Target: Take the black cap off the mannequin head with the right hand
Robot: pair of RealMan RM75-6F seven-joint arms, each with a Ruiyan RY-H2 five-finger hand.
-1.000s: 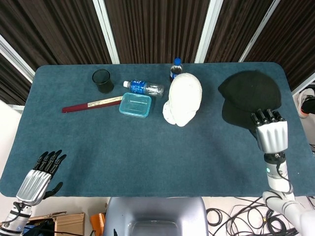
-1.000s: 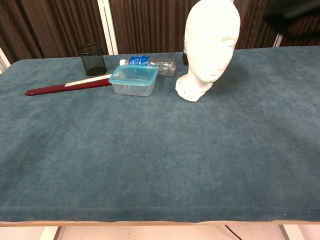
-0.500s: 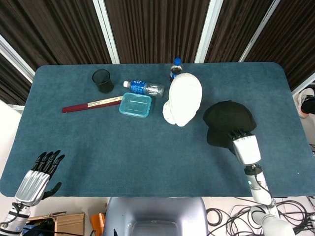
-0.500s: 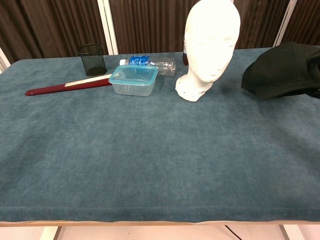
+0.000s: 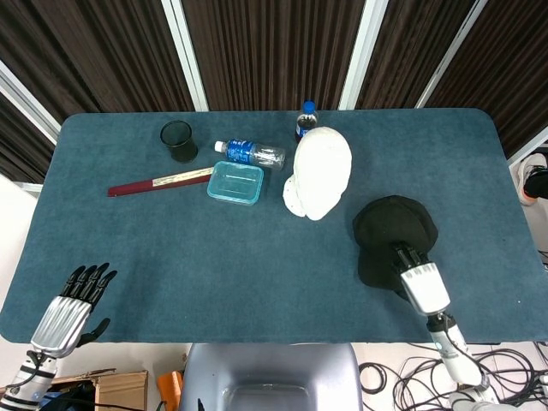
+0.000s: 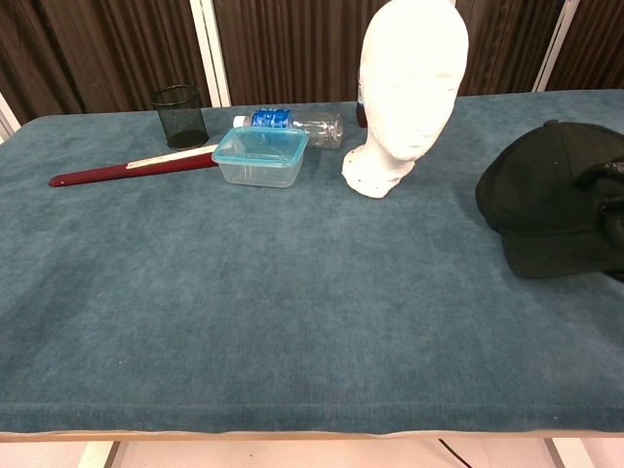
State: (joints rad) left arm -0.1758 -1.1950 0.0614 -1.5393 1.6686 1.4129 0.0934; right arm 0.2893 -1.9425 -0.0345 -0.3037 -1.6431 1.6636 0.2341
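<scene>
The black cap [image 5: 390,231] lies on the blue table cloth to the right of the bare white mannequin head [image 5: 323,171], about midway between the front and back edges. My right hand [image 5: 417,281] reaches in from the near side, and its dark fingers lie over the cap's near part, still holding it. In the chest view the cap [image 6: 546,195] sits on the table at the right, with the right hand's fingers [image 6: 606,190] at the frame edge. The mannequin head [image 6: 409,88] stands upright. My left hand [image 5: 73,304] hangs off the table's front left corner, fingers spread and holding nothing.
Left of the mannequin head sit a teal plastic box [image 5: 235,182], a lying water bottle [image 5: 250,154], a black mesh cup [image 5: 178,139] and a dark red folded fan [image 5: 158,182]. A dark bottle with a blue top [image 5: 306,118] stands behind the head.
My right hand has brought the cap down and toward the front edge, from the air at the far right onto the cloth. The left hand has stayed put.
</scene>
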